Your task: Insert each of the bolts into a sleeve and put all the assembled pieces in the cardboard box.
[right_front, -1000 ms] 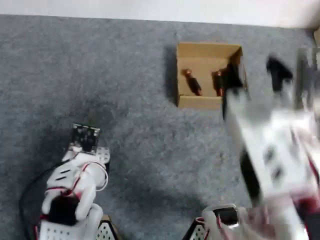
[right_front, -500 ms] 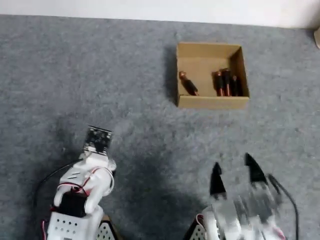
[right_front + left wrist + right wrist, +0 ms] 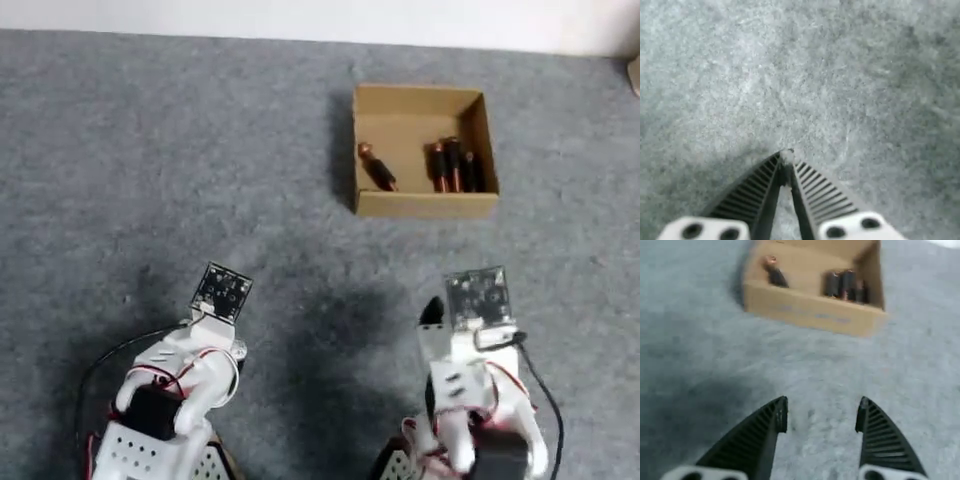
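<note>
1. The tabletop (image 3: 200, 150) is covered in a grey, fuzzy, felt-like mat with a fine mottled nap.
2. The cardboard box (image 3: 425, 205) is a shallow, open-topped rectangle of plain brown board. It sits on the mat at the far right, well apart from both arms.
3. Four assembled pieces (image 3: 440, 165) lie inside it, slim cylinders with dark sleeves and coppery ends. A lone piece (image 3: 378, 167) lies tilted near the box's left wall, and a trio (image 3: 457, 163) lies side by side (packed close, roughly parallel) toward the right wall.
4. The left hand (image 3: 786, 162) has black, ribbed, wedge-shaped fingers pressed together at the tips. It pinches nothing and sits over bare mat at the near left.
5. The right hand (image 3: 822, 412) has its ribbed black fingers spread wide with nothing between them. It points toward the box from the near right, well short of it.
</note>
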Robot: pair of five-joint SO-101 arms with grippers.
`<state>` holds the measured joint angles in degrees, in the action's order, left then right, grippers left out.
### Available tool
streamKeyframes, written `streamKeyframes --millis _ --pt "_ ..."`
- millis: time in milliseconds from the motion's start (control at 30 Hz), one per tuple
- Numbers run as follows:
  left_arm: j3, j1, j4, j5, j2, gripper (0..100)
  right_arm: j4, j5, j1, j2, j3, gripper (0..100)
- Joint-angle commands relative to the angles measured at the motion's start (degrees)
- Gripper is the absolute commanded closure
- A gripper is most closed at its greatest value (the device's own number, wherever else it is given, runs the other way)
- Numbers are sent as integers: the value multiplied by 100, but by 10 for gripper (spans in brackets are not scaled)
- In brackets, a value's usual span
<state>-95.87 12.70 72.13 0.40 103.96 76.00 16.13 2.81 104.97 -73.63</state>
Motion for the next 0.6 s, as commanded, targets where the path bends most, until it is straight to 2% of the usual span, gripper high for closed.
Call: streamKeyframes --millis 0,167,333,500,567 --pt "-136 127 44 -35 40 990 -593 -114 391 31 -1147 789" --pt "-136 127 53 -35 40 990 -1156 -976 374 31 -2299 789" --pt "-136 101 18 -18 40 993 -1218 -1125 127 31 -2809 789" --pt "-136 -1033 -422 0 40 993 -1209 -1125 -426 31 -2826 789" --pt "-136 -1218 -387 9 40 993 -1156 -1125 -576 -4 -2826 789"
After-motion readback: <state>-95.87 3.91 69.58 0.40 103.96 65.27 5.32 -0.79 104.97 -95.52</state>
